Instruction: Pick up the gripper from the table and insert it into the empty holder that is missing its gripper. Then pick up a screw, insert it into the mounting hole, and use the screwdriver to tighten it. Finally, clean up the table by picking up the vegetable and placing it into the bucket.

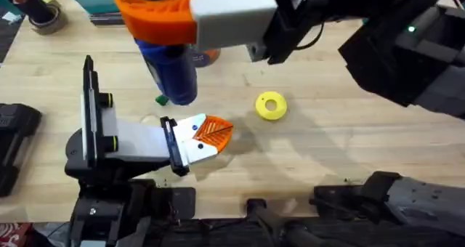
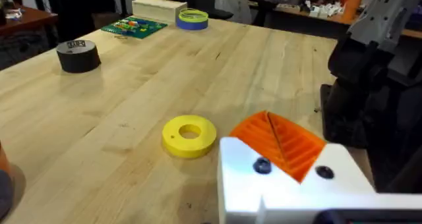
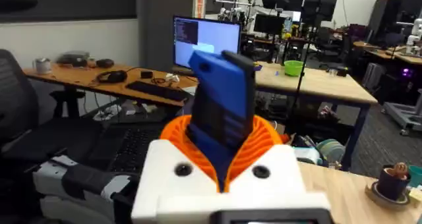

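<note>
Blue screwdriver is clamped in the raised right gripper; the left gripper, seemingly closed, rests beside a yellow ring.

Even, bright light from above — soft shadows lie on the counter. The right gripper, close under the overhead camera, appears large and blurred.
</note>
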`<action>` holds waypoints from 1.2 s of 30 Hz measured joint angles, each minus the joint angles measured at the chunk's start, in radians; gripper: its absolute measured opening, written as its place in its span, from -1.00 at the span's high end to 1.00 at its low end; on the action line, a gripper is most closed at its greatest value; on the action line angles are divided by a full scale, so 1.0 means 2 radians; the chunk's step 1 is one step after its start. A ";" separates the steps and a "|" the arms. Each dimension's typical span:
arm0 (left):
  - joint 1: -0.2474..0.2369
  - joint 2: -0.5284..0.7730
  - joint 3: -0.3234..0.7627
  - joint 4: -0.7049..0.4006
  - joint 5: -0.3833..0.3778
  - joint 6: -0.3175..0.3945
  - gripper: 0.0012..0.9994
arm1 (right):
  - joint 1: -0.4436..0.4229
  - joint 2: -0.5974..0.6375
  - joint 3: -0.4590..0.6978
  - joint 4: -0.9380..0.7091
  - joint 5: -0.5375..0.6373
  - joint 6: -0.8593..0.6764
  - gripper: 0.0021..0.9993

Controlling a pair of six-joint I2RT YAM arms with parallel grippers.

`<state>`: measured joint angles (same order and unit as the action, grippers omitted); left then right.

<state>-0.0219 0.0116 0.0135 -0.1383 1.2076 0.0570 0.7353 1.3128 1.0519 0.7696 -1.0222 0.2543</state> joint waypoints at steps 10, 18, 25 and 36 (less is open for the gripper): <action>0.000 0.000 0.000 0.000 0.000 0.000 0.99 | 0.000 0.000 -0.005 0.001 0.000 -0.001 0.96; 0.000 0.000 0.000 0.000 0.000 0.000 0.99 | 0.005 0.000 -0.043 0.009 0.000 -0.004 0.96; 0.000 0.000 0.000 0.000 0.000 0.000 0.99 | 0.019 0.000 -0.078 0.039 0.011 -0.021 0.96; 0.000 0.000 0.000 0.000 0.000 0.000 0.99 | 0.019 0.000 -0.099 0.046 0.029 -0.030 0.96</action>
<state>-0.0219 0.0116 0.0135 -0.1383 1.2077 0.0570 0.7742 1.3128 0.8543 0.8616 -0.9646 0.1935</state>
